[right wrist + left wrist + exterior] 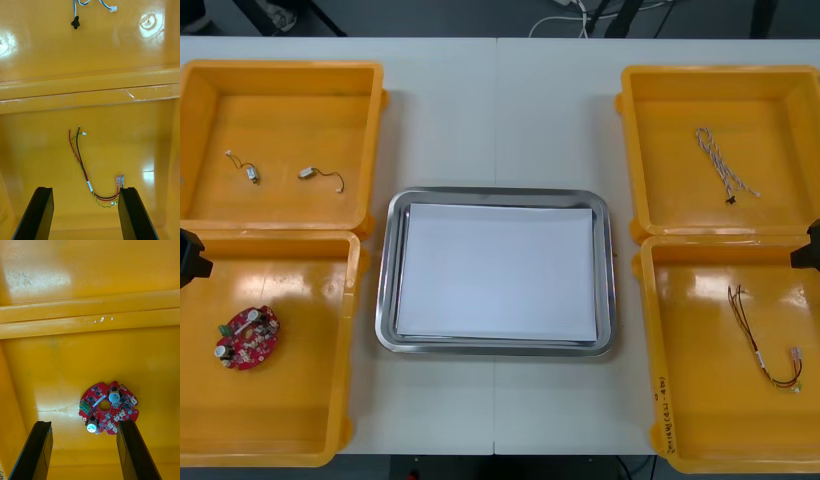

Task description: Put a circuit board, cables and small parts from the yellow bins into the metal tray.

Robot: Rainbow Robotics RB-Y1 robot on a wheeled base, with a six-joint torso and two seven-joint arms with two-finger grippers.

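A round red circuit board (247, 337) lies in the near left yellow bin (352, 330). In the left wrist view the board (108, 407) sits just beyond my open left gripper (84, 423), closer to one finger. A red and yellow cable (765, 345) lies in the near right bin (642, 330). My right gripper (86, 189) hovers open over that cable (84, 168), whose connector end lies by one finger. The metal tray (385, 300), white inside, sits between the bins. Both grippers hold nothing.
The far left bin (280, 68) holds two small metal parts (250, 172) (310, 172) with thin leads. A twisted blue and white cable (723, 165) lies in the far right bin (720, 72); its black plug (75, 24) appears beyond the bin wall. My arms sit at the table's side edges (190, 255) (808, 248).
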